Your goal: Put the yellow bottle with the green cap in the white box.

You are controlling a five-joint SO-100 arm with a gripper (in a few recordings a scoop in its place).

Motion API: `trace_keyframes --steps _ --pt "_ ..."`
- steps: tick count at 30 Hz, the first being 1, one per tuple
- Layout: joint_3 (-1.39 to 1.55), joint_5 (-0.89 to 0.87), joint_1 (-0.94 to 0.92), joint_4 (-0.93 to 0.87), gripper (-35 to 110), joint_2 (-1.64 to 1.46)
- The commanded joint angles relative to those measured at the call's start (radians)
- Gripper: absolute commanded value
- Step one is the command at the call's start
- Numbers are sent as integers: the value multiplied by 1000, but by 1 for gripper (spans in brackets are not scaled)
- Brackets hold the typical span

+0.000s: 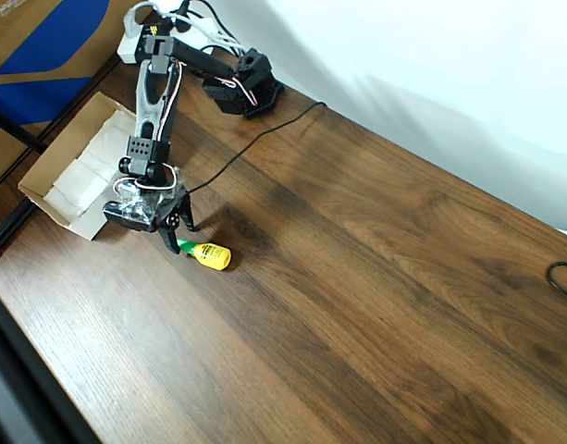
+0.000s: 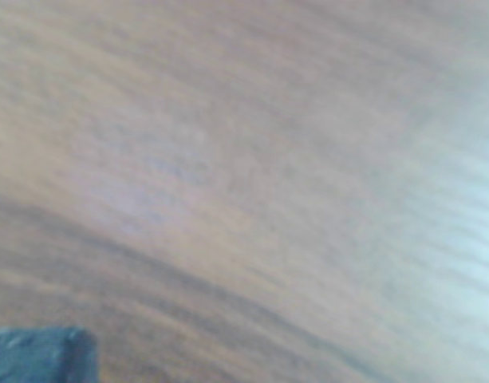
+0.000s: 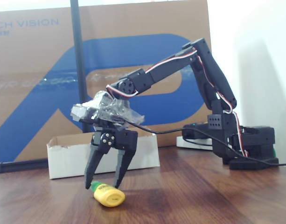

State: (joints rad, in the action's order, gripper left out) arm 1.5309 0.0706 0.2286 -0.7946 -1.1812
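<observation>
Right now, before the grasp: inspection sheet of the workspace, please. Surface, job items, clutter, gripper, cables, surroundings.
Surface: dark wooden table, bare over most of its top.
Job's things: yellow bottle lying on its side, green cap toward the gripper; white box open, at the table's left edge in the overhead view, nothing seen inside.
Clutter: nothing seen.
Grippers: gripper open, fingers pointing down astride the bottle's cap end; contact cannot be told.
Cables: thin black cable running across the table from the gripper; another black loop at the right edge.
Surroundings: brown-and-blue cardboard behind the box; white wall.
</observation>
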Motion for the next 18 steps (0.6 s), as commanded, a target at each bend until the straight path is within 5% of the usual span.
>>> trace_keyframes --steps 1,18 --pt "-49 15 15 -9 25 -34" --pt "23 38 37 -60 25 -175"
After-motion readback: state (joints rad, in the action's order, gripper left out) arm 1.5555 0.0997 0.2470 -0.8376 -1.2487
